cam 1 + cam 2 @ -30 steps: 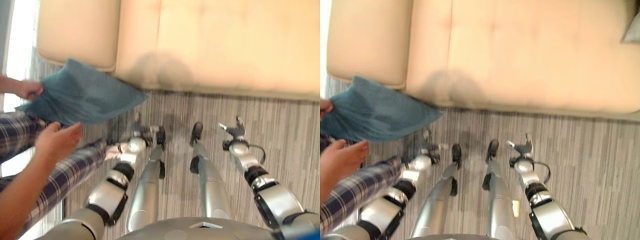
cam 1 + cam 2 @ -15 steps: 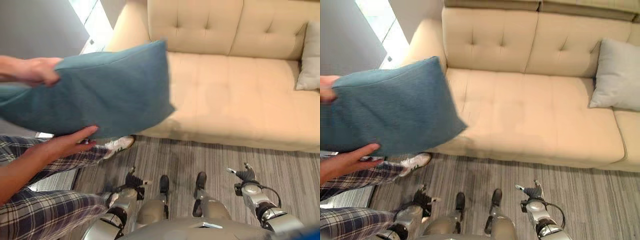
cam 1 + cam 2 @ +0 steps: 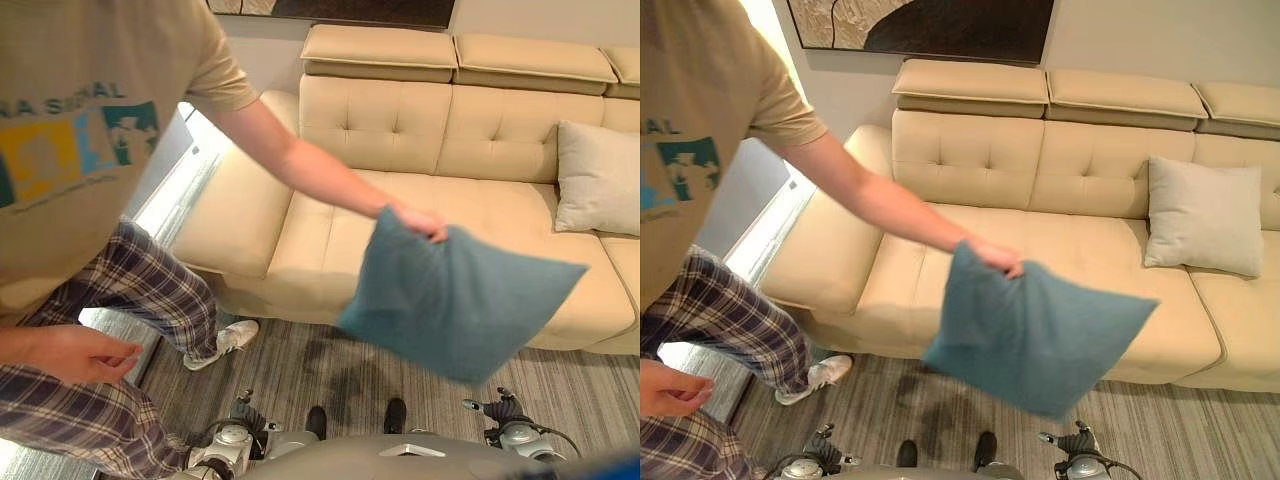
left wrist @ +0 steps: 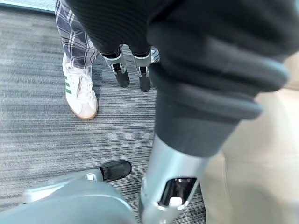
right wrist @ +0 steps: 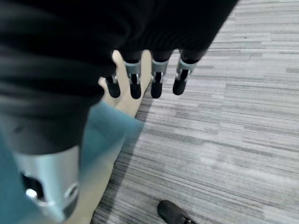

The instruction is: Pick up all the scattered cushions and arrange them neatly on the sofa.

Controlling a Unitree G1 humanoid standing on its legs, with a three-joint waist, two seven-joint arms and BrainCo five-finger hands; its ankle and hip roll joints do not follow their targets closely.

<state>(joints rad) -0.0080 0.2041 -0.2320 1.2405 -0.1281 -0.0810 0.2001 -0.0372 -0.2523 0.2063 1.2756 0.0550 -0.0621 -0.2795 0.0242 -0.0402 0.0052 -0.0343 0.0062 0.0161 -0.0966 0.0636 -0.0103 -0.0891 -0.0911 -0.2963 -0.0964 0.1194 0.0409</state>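
A person holds a teal cushion (image 3: 462, 302) by one corner in the air, in front of the beige sofa (image 3: 322, 236) and above the floor. A light grey cushion (image 3: 1205, 214) leans upright against the sofa's back at the right. My left hand (image 3: 243, 416) and right hand (image 3: 503, 410) hang low near the floor, below the teal cushion and apart from it. In the left wrist view the fingers (image 4: 122, 74) are straight and hold nothing. In the right wrist view the fingers (image 5: 135, 87) are straight too, with the teal cushion (image 5: 105, 135) showing past them.
The person stands close at my left, one white shoe (image 3: 229, 339) on the striped grey carpet (image 3: 300, 368) by the sofa's left arm (image 3: 232, 215). A dark painting (image 3: 930, 25) hangs above the sofa. A window strip runs along the floor at the left.
The camera has tilted up, so more of the sofa shows. The person has swung the teal cushion from my left to the middle, now holding it with one hand. My hands stay low.
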